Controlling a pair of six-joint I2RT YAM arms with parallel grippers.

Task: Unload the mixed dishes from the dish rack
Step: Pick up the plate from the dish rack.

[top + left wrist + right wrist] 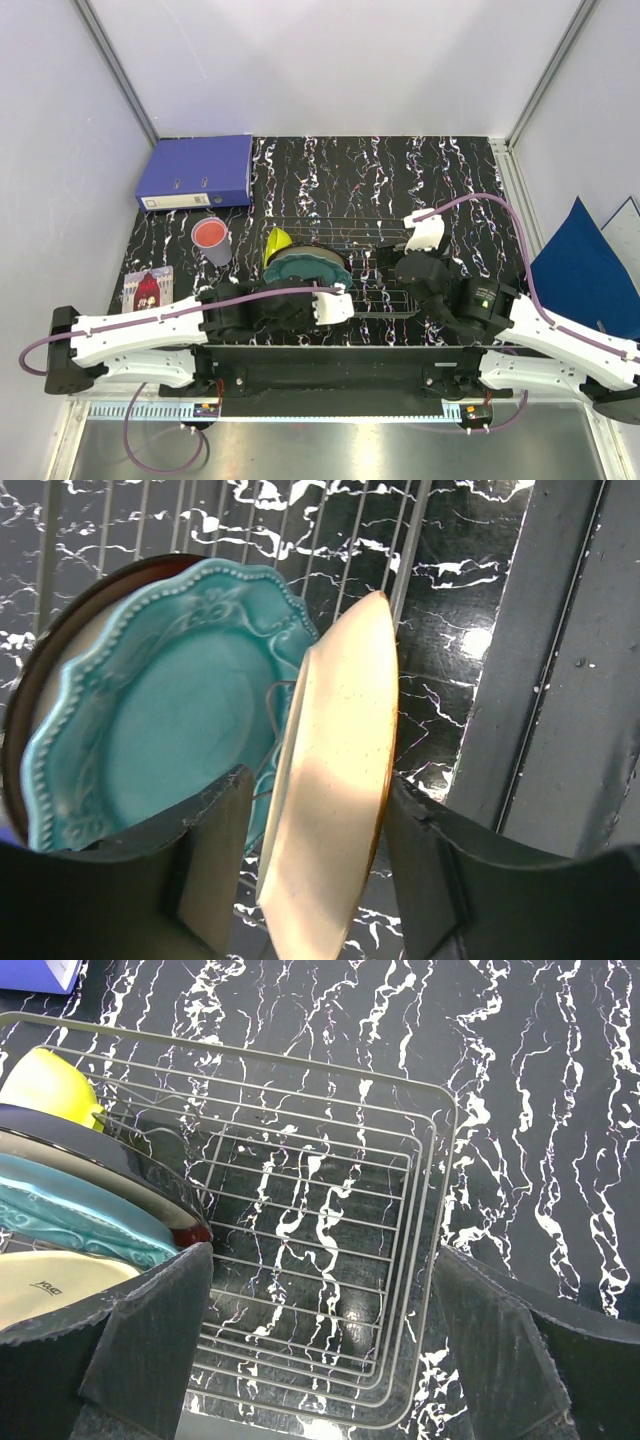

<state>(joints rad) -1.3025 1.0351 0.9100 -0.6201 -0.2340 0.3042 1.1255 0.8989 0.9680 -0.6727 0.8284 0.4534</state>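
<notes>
The left gripper (318,790) stands partly open astride an upright cream dish (335,780), one finger touching its rim and a sliver of gap at the other. Just beyond the jaws stands the teal plate (160,730), then a red-rimmed bowl (70,640), all in the rack (300,520). The right gripper (320,1360) gapes wide over the rack's wire floor, the dishes off past one finger and a yellow bowl (45,1085) farthest out

Marbled table (400,170): rack (385,298), binder (197,172), cup (212,240)
</notes>
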